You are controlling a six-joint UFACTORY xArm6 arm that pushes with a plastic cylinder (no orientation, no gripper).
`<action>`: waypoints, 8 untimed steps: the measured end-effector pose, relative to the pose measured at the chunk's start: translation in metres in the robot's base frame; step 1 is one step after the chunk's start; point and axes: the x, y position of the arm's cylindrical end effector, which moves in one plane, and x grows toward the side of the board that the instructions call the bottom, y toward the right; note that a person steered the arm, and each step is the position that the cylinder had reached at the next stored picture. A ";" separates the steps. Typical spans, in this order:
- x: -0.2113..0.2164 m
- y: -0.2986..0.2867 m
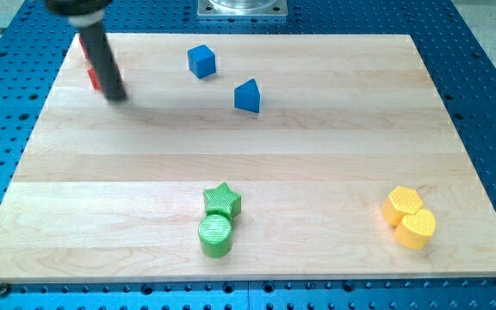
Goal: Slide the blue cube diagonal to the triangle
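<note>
A blue cube (201, 61) sits near the view's top, left of centre. A blue triangle (248, 96) lies just below and to the right of it, with a small gap between them. My tip (116, 96) rests on the board at the view's upper left, well to the left of the blue cube and apart from it. The rod leans up to the view's top left.
A red block (94, 78) is partly hidden behind the rod at the upper left. A green star (222, 201) touches a green cylinder (215, 235) at bottom centre. Two yellow blocks (409, 217) sit together at the bottom right. The wooden board (257, 164) lies on a blue perforated table.
</note>
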 end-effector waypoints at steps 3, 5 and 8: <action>-0.091 0.129; 0.044 0.045; 0.018 0.061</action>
